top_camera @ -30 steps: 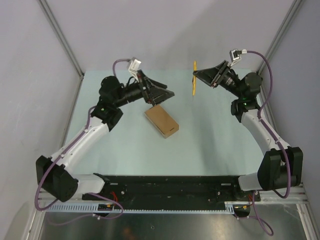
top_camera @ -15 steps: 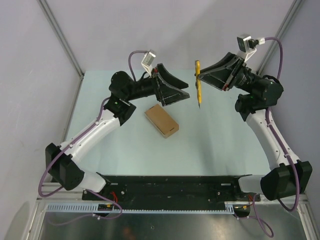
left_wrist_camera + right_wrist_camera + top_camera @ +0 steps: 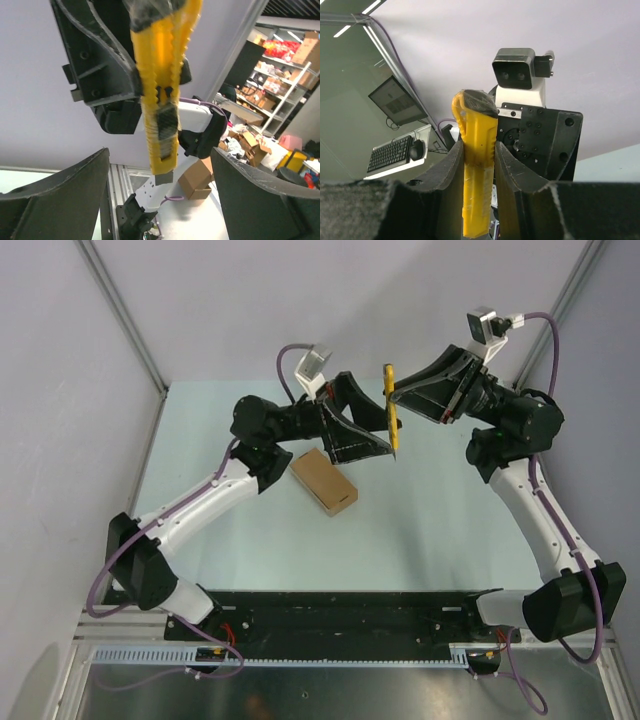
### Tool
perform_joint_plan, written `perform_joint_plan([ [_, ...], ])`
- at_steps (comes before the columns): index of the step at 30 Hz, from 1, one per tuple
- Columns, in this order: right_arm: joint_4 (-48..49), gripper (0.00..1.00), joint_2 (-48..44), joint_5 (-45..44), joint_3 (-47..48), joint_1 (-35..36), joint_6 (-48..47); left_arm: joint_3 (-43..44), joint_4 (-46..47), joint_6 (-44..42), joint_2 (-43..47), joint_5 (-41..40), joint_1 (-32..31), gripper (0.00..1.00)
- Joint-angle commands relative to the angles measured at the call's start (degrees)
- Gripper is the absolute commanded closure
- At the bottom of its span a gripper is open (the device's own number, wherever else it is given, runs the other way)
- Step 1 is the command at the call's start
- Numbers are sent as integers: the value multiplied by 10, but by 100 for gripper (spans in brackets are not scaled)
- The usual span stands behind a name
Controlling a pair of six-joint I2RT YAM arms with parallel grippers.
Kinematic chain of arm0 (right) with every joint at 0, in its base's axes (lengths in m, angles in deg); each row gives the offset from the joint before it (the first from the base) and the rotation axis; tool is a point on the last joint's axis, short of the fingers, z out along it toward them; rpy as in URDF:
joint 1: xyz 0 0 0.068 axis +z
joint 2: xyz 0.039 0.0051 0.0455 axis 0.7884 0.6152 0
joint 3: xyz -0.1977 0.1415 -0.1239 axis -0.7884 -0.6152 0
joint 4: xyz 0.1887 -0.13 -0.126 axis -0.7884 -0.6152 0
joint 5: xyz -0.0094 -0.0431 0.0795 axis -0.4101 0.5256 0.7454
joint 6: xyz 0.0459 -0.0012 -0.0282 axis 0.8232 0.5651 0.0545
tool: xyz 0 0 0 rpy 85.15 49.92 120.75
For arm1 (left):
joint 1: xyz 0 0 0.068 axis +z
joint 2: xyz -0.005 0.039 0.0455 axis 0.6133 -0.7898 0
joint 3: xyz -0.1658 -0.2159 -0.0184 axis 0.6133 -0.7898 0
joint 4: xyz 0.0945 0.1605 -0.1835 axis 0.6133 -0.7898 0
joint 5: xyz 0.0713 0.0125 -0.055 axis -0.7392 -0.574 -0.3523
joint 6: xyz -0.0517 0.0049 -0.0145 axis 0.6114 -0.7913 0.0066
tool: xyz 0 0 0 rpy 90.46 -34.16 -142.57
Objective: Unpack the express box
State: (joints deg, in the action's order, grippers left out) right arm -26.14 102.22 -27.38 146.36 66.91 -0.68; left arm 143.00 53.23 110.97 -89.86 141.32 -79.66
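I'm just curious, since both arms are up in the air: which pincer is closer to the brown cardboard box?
Left. The left pincer hangs open just beyond the far right corner of the box. The right pincer, gripping the yellow knife, is farther back and to the right.

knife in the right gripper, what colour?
The utility knife is yellow with a black slider; clearest in the left wrist view.
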Motion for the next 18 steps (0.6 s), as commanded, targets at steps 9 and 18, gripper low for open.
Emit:
perform_joint_plan([
  [9,70,100,2,23,52,15,51,25,270,127,-34,71,-23,28],
  [18,80,100,3,25,60,44,54,42,282,139,-57,69,-37,45],
])
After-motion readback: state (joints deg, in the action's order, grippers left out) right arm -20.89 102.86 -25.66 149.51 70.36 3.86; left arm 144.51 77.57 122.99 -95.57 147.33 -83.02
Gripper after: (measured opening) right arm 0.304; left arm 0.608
